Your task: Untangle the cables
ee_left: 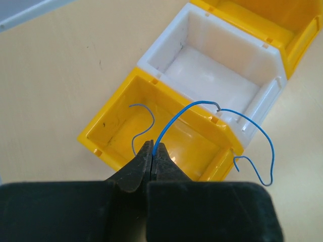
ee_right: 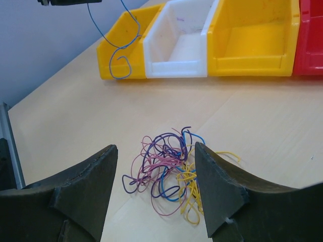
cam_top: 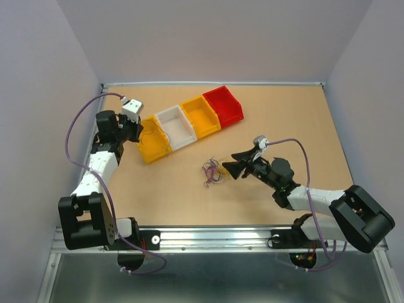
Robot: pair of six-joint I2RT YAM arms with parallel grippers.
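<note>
The cables (cam_top: 212, 172) are a small clump of thin pink, purple, blue and yellow wires lying on the table, also in the right wrist view (ee_right: 171, 169). My right gripper (ee_right: 156, 146) is open, its fingers on either side of the clump and just short of it; it also shows in the top view (cam_top: 228, 169). My left gripper (ee_left: 153, 147) is shut on a single blue wire (ee_left: 202, 103) and holds it above the yellow bin (ee_left: 108, 133). The wire's long end curls over the bin's corner. It hangs in the right wrist view too (ee_right: 123, 55).
Four bins stand in a diagonal row at the back: yellow (cam_top: 154, 144), white (cam_top: 175, 128), orange-yellow (cam_top: 200, 117), red (cam_top: 223, 104). The white bin (ee_left: 217, 75) lies just beyond the held wire. Walls enclose the table on three sides.
</note>
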